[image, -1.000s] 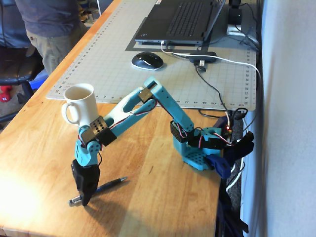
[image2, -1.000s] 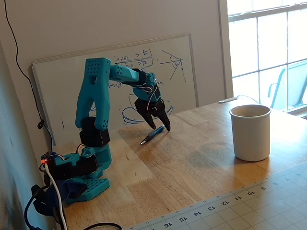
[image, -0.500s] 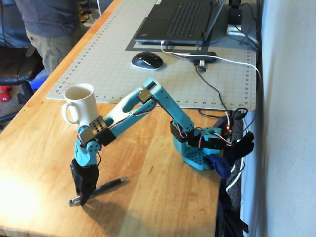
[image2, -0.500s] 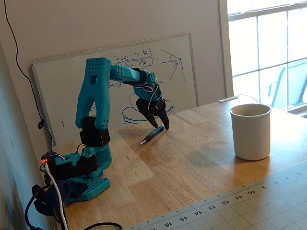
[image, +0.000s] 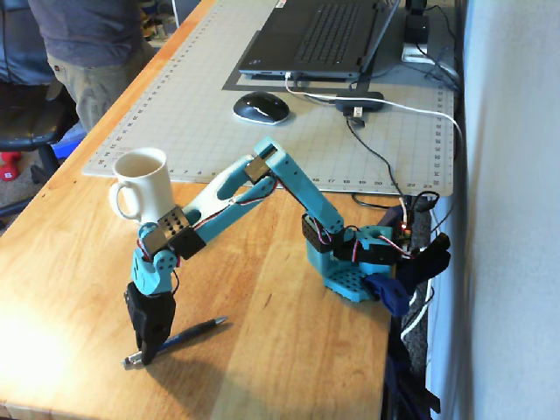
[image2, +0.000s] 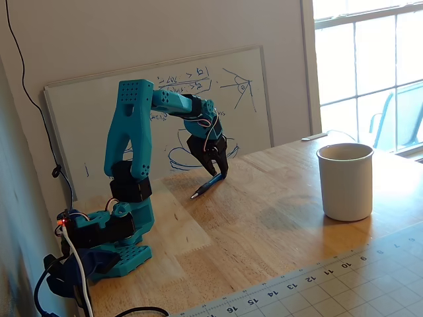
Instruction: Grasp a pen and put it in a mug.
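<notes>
Jaws closed down around the pen — your gripper has it pinched near its silvery end, the rest lying low over the wood. You have bare table on every side of the grip. Your mug stands upright, well apart, by the cutting mat edge — open wood lies between in both fixed views.
</notes>
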{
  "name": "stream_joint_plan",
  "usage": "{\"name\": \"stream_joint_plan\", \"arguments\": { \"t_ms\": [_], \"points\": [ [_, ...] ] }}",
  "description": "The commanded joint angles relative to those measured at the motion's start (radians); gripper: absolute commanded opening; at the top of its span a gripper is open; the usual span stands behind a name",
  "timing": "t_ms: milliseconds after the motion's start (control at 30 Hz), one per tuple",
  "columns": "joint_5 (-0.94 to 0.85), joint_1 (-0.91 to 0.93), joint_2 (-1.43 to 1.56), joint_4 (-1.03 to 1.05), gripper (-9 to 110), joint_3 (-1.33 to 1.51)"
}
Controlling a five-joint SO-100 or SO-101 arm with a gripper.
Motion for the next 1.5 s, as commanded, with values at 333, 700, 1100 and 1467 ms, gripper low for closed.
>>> {"name": "stream_joint_plan", "arguments": {
  "t_ms": [333, 700, 1100, 1467],
  "points": [
    [-0.003, 0.044, 0.169, -0.017, 2, -0.066],
    [-0.005, 0.193, 0.328, -0.02, 2, -0.224],
    [-0.005, 0.436, 0.255, -0.02, 2, -0.606],
    [0.003, 0.66, 0.262, -0.196, 2, -0.698]
  ]
}}
